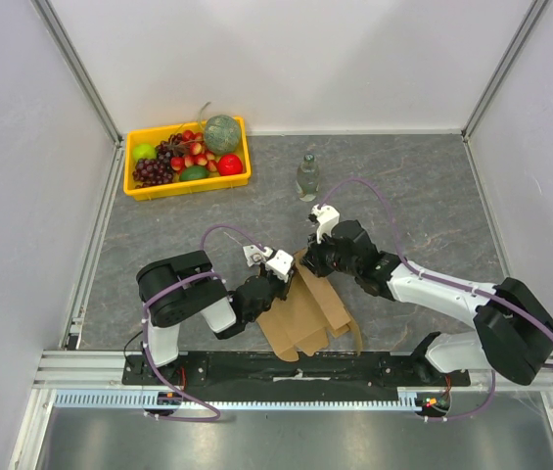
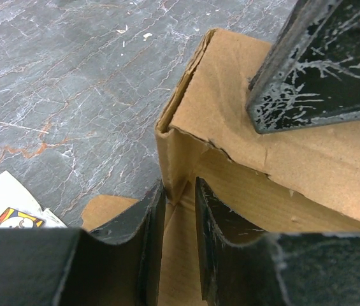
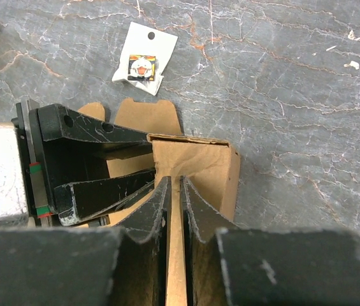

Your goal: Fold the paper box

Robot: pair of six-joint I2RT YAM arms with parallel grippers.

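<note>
The paper box [image 1: 305, 313] is brown cardboard lying half folded on the table between both arms, with one end raised into walls. My left gripper [image 1: 284, 277] comes in from the left. Its narrow-set jaws [image 2: 178, 185] straddle the raised corner fold of the paper box [image 2: 230, 95]. My right gripper [image 1: 312, 262] reaches in from the right, and its nearly closed jaws [image 3: 174, 180] pinch an upright wall of the paper box [image 3: 199, 162] edge-on. One right finger [image 2: 320, 64] lies against that wall's face. The left fingers [image 3: 103, 137] show beside the wall with a flap between them.
A yellow basket [image 1: 140, 192] of fruit stands at the back left. A small clear bottle [image 1: 307, 178] stands just behind the grippers. A little white card with a picture [image 3: 144, 58] lies on the grey stone-look table near the box; it also shows in the left wrist view [image 2: 7, 207].
</note>
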